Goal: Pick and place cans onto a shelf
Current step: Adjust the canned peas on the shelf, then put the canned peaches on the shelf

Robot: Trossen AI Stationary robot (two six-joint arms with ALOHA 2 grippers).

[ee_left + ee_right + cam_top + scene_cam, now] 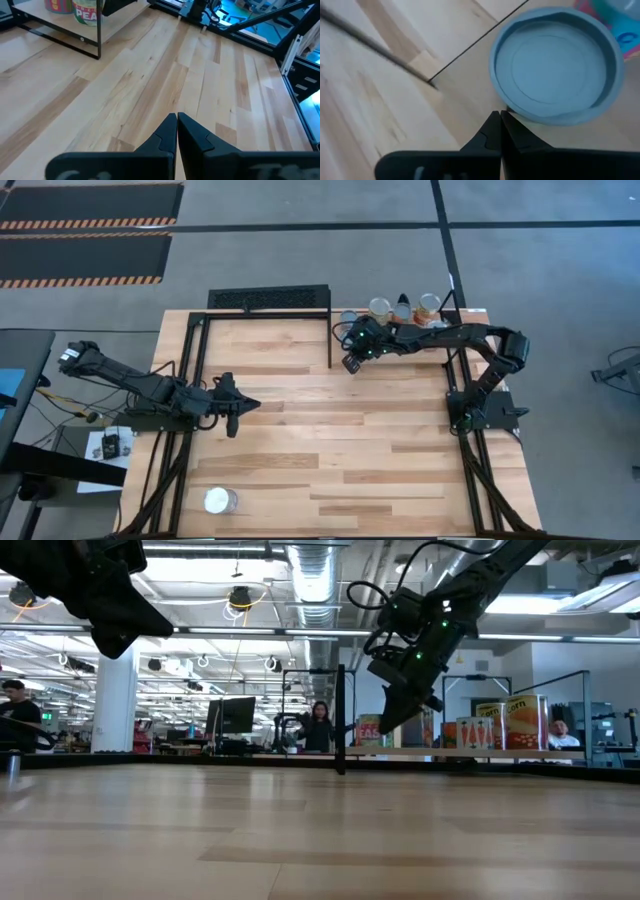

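On the left we see the left gripper [247, 404] hovering over the light wooden plank desk [330, 440], its dark fingers [172, 137] pressed together on nothing. Near the desk's front left corner stands one small silver-topped tin can [220, 501], alone and well apart from both arms. Moving right, the right gripper [351, 364] hangs at the left end of the light wooden shelf with thin black frame bars [400, 330], fingers [496, 132] closed and empty, just beside a grey-topped round can [556, 70] on that shelf. Further right along the shelf we see more cans [405, 308] in a row, some with orange-red labels.
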